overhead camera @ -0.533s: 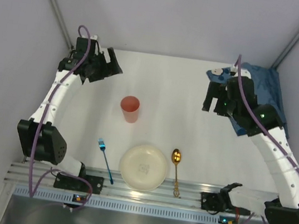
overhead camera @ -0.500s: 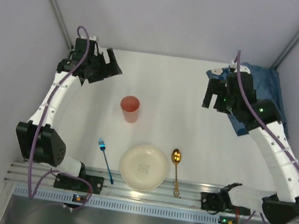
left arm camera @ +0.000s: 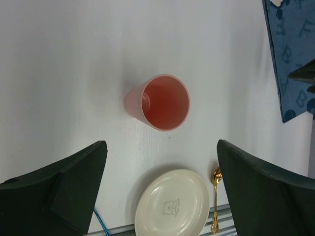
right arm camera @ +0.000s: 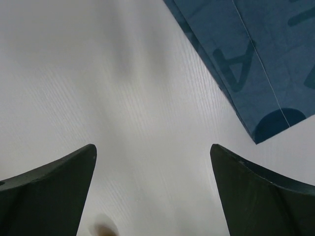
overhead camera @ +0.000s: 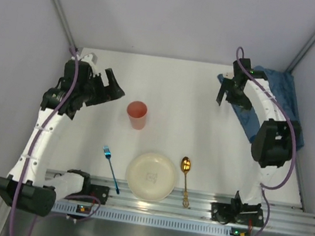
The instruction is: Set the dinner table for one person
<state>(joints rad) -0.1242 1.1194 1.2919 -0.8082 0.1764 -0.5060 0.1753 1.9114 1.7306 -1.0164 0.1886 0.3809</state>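
Observation:
The white dinner table (overhead camera: 179, 94) holds a pink cup (overhead camera: 137, 114) standing upright left of centre. A cream plate (overhead camera: 151, 176) lies at the near edge, with a blue fork (overhead camera: 111, 168) to its left and a gold spoon (overhead camera: 185, 178) to its right. My left gripper (overhead camera: 113, 89) is open and empty, hovering left of the cup. Its wrist view shows the cup (left arm camera: 160, 102), the plate (left arm camera: 172, 204) and the spoon (left arm camera: 215, 196) between its open jaws (left arm camera: 161, 147). My right gripper (overhead camera: 225, 95) is open and empty above bare table (right arm camera: 98, 73), beside the placemat's left edge.
A dark blue letter-printed placemat (overhead camera: 278, 100) lies crumpled at the far right corner and shows in the right wrist view (right arm camera: 256, 54). A ribbed aluminium rail (overhead camera: 156, 204) runs along the near edge. Grey walls close in the left, far and right sides.
My left gripper has come nearer, toward the cup. My right arm has folded back and its gripper has moved a little toward the far edge by the placemat. The tableware has not moved.

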